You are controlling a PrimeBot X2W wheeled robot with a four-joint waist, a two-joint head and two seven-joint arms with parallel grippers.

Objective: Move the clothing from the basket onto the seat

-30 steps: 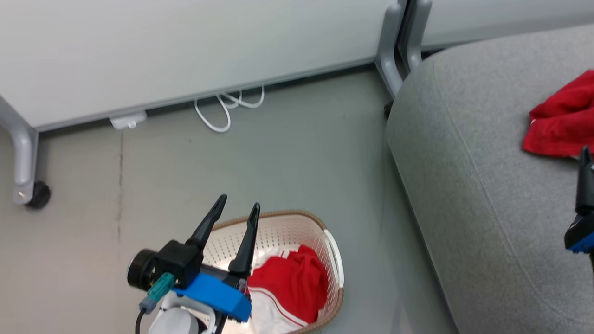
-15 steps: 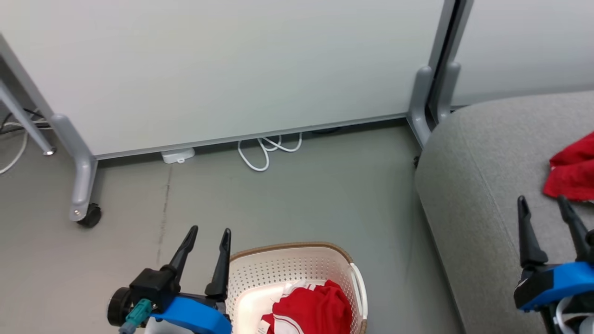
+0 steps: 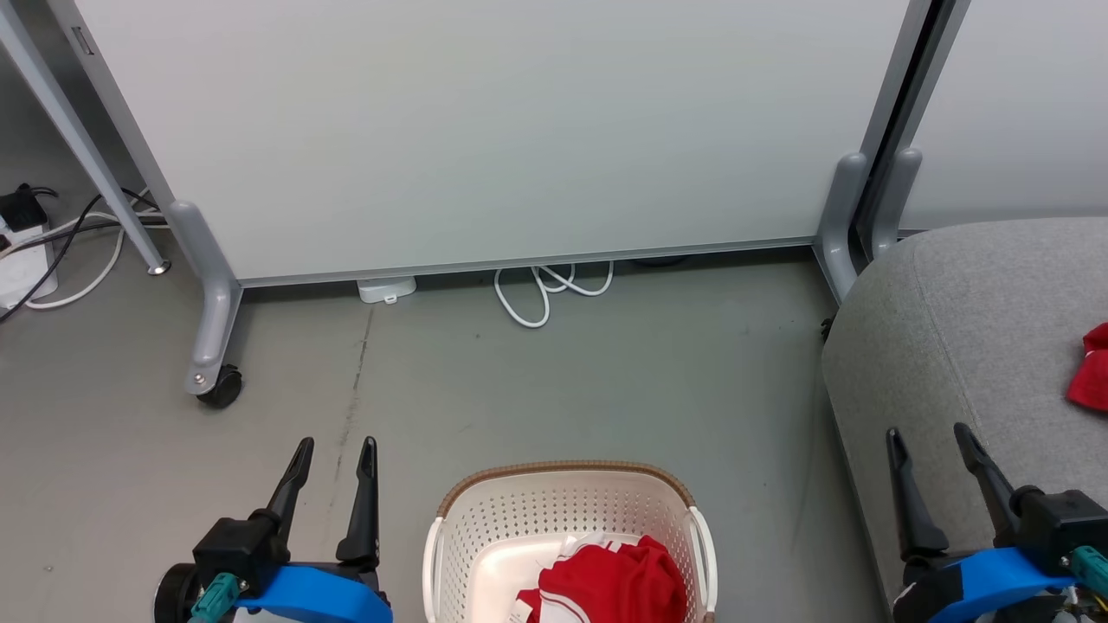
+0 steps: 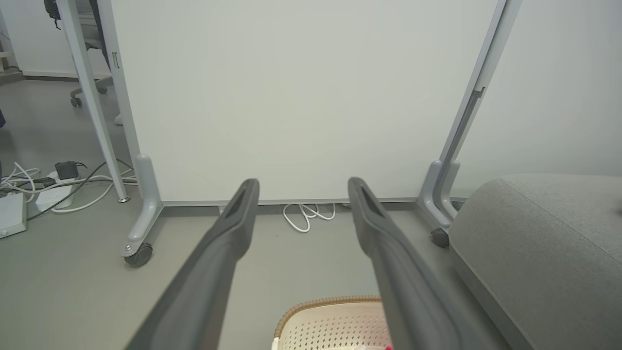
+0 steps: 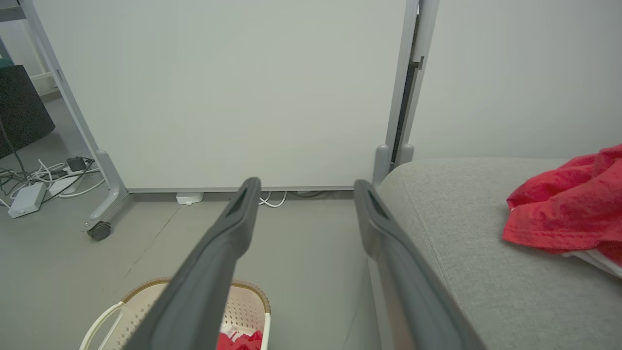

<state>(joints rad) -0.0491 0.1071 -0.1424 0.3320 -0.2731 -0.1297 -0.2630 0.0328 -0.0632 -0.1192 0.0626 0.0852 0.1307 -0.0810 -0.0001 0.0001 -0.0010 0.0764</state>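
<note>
My left claw (image 3: 337, 446) hangs at the lower left of the head view. Its 2 dark fingers point up and stand apart with nothing between them, and bare grey floor (image 3: 519, 389) shows through the gap. My right claw (image 3: 926, 433) sits at the lower right, also spread wide and empty. Its fingers are seen against the left edge of the seat (image 3: 969, 329), and I cannot tell whether they touch it.

The basket (image 3: 563, 470) stands on the floor between my 2 claws, nearer the left 1 and touching neither. Inside it lies the clothing (image 3: 619, 581), a bunched red heap with white trim. It sits toward the basket's right side, and the pale bottom shows bare at the left. The seat is to the right of the basket, with a strip of floor between them. A red garment (image 3: 1092, 381) lies on top of the seat at the right edge of the head view. In my right wrist view it looks crumpled, with a bit of white under its lower edge, and it is well apart from my fingers.

Beyond the basket a pale partition panel (image 3: 519, 130) stands on grey legs, 1 of them with a black caster (image 3: 221, 387). A looped white cable (image 3: 537, 290) lies on the floor at its foot. More cables and a white power strip (image 3: 22, 268) sit at the far left.
</note>
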